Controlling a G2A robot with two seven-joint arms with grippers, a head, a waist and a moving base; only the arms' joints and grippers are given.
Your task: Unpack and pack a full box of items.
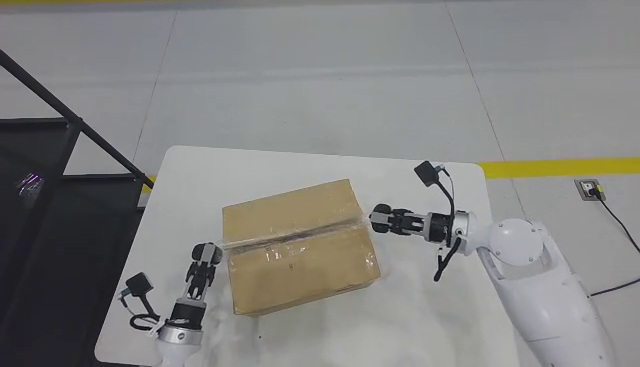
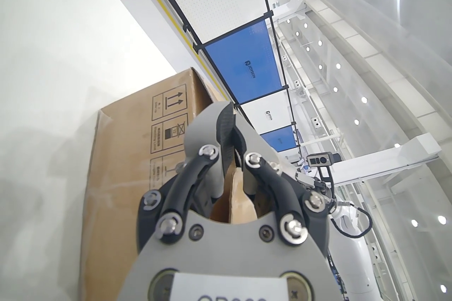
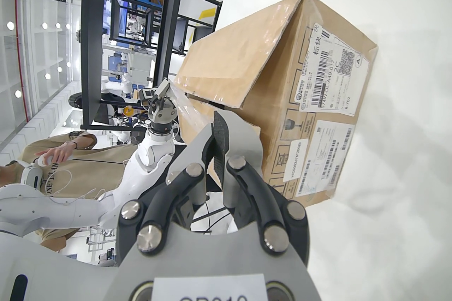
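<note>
Closely pressed together, the left arm's fingers (image 2: 226, 126) sit just beside the cardboard box (image 1: 298, 247), at its 9 o'clock side. Likewise together, the right arm's fingers (image 3: 219, 136) meet the box's 3 o'clock edge. The box rests at the middle of the white surface (image 1: 300, 172), top flaps folded down.

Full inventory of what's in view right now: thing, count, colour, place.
cardboard box: 1, brown, middle of the table
labels: at least 2, white, on the box end nearest the right hand
table: 1, white, under the box
frame: 1, black, beside the table on the robot's left
floor lines: 2, yellow, on the floor past the table
left hand: 1, grey and black, at the box's left end, shut
right hand: 1, grey and black, at the box's right end, shut
</note>
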